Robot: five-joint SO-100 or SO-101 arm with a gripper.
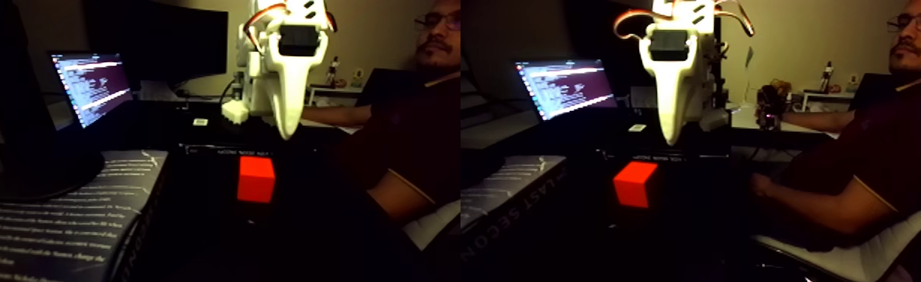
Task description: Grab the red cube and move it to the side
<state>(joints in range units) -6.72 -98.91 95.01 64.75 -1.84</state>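
One small matte red-orange cube sits below my white gripper, apart; can't tell jaw opening, nothing held.

end effector above red cube, apart

Matte red cube; smooth white plastic gripper.

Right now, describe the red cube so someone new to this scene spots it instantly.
Find the white gripper hanging point-down over the dark table, to the right of the lit laptop screen. Just below its tip sits the red cube, right of a book with printed text. It is the one bright red-orange thing there.
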